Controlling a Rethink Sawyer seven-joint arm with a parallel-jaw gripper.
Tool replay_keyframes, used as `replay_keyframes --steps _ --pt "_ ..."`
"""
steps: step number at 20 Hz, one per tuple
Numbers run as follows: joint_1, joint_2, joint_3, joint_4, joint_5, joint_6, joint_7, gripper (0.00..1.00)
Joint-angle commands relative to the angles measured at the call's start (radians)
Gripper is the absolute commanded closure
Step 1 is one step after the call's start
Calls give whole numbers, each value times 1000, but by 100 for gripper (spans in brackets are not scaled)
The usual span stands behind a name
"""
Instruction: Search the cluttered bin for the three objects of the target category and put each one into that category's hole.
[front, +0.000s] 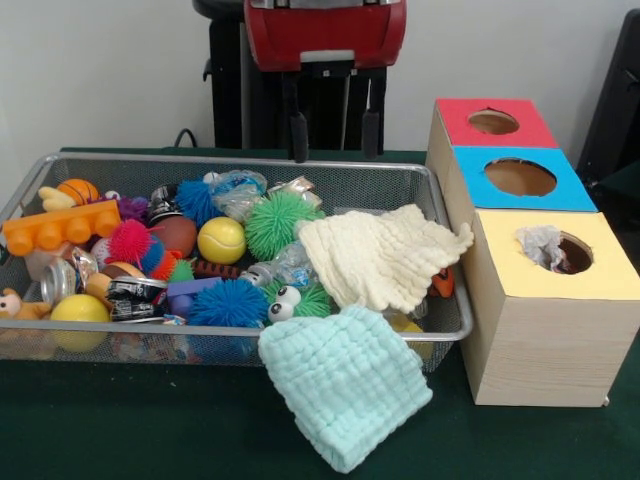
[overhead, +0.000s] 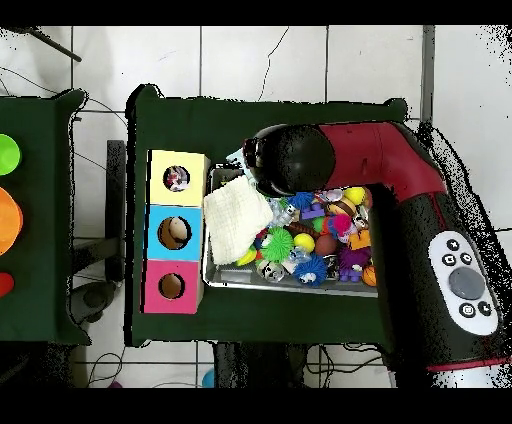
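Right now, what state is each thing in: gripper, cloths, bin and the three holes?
gripper: open, empty, above bin's front part
mint cloth: draped over bin's front rim
cream cloth: lying on the toys
bin: full
yellow hole: holds crumpled item
blue hole: looks empty
red hole: looks empty

A table (front: 120, 440) under dark green cloth carries everything. Straight below the pincer (front: 334, 140), whose two black fingers (front: 298, 130) hang apart, sits a wire-mesh bin (front: 60, 345) packed with toys. On the side of the pincer away from the bin's long stretch stands a wooden box (front: 545, 340), its top split into red (front: 455, 118), blue (front: 470, 170) and yellow (front: 510, 275) panels, each with a round hole. The box stands just beside the bin's end. Nearer me than the pincer, a pale mint cloth (front: 345, 385) drapes over the bin's front rim, its lower part on the green surface.
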Motion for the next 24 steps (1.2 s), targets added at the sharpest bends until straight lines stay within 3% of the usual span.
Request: replay_keyframes --steps 1,8,24 --pt "33 7 -54 -24 16 134 14 0" --pt "21 23 -71 -36 25 122 -23 0" --pt "-133 117 -18 -36 -21 25 -219 0"
